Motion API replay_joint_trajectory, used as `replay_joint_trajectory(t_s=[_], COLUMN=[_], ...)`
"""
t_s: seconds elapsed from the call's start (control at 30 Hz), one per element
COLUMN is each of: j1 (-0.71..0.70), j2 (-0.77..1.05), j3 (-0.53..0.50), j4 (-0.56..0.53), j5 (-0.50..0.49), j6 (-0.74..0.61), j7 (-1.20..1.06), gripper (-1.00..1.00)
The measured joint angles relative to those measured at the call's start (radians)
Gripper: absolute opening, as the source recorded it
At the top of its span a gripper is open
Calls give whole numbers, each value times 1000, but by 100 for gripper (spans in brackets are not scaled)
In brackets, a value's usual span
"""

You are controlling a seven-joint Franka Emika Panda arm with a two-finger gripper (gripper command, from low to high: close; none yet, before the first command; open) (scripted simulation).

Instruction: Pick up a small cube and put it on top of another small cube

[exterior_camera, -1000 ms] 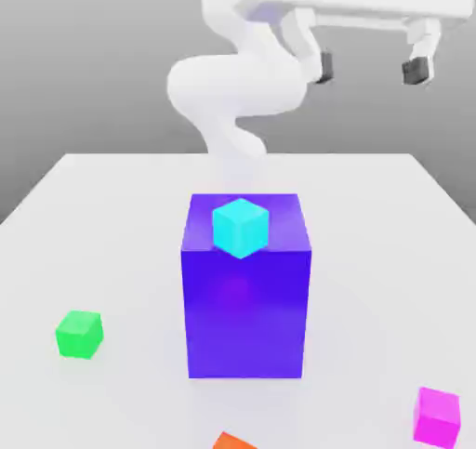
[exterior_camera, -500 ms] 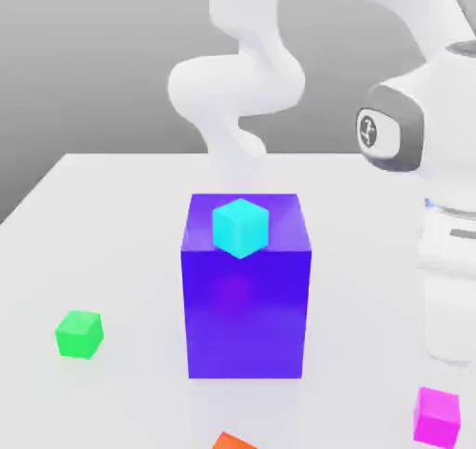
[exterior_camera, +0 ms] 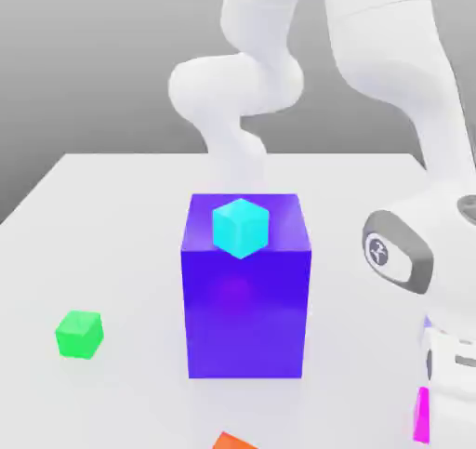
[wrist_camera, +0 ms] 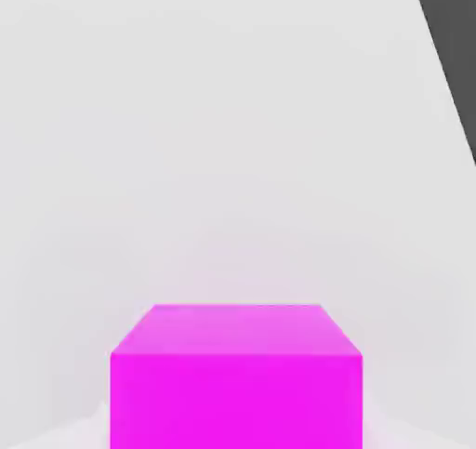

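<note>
Arm has dropped from high above to the tabletop at 5 o'clock, gripper now closed, apparently on the small magenta cube there, so lift is next; green cube waits at 8 o'clock.

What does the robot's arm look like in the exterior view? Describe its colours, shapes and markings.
The arm is glossy white, built from thick rounded tubular links that curve into one another. Near the wrist sits a dark grey round joint cap bearing a small white circular logo. Below it the white casing shows a thin blue-violet accent.
</note>
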Motion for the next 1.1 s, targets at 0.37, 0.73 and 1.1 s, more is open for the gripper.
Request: replay_joint_trajectory(t_s=[0.37, 0.73, 1.1], j1=[-211, -580, -719], j2=[-304, -513, -584], j3=[-110, -281, -434], j4=[-103, -273, -437], j5=[-30, -79, 17], j6=[-76, -70, -77], j7=[-282, -822, -1360], gripper=[-100, -100, -100])
